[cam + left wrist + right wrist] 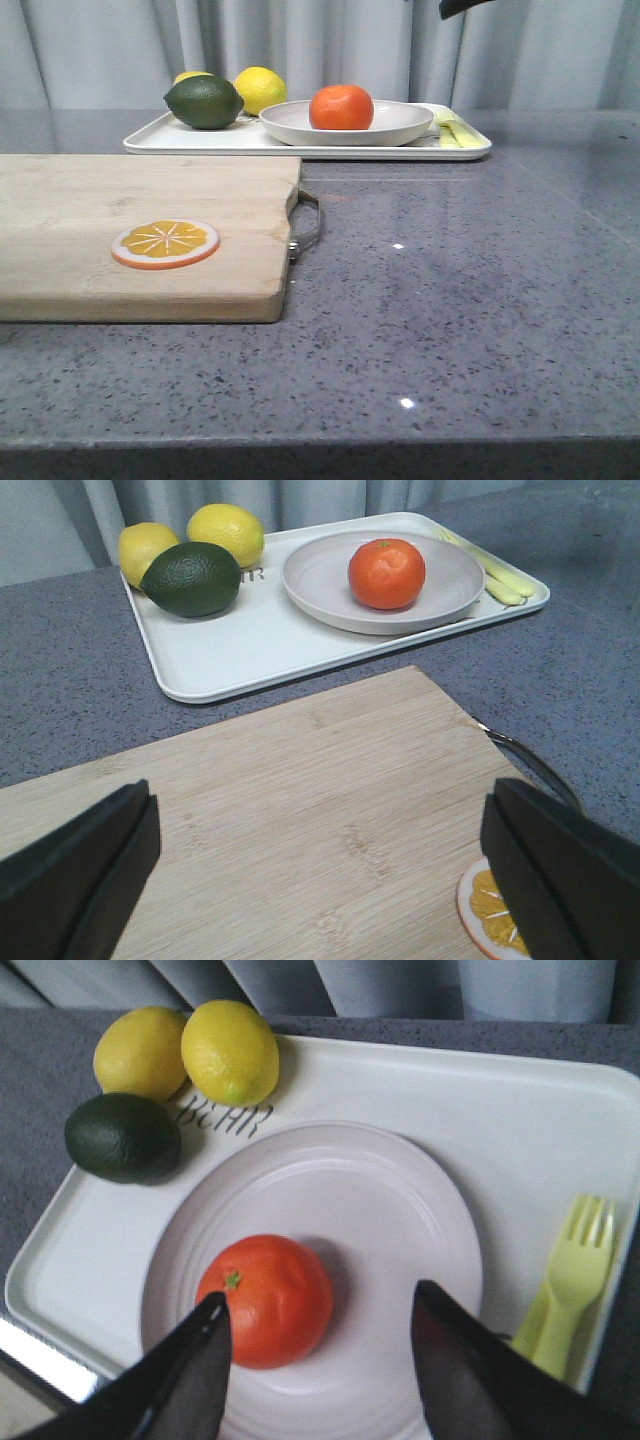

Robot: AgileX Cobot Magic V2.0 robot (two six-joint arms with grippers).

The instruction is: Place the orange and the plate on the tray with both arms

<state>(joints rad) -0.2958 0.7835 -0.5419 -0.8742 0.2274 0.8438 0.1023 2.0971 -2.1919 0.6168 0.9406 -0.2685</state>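
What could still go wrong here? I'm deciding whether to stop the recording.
The round bright-orange fruit sits loose, off-centre on the off-white ceramic plate; a nudge could set it rolling, though the open right gripper is well clear of it. The plate on the rectangular white tray lies near the pale green plastic fork.

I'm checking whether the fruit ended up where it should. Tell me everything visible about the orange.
The orange is a whole, round, slightly flattened fruit with bright orange dimpled skin and a small green stem mark on top. It sits upright in the plate, a little off centre, and the plate rests on the white tray. Nothing grips it; the right gripper is open and well clear of it.
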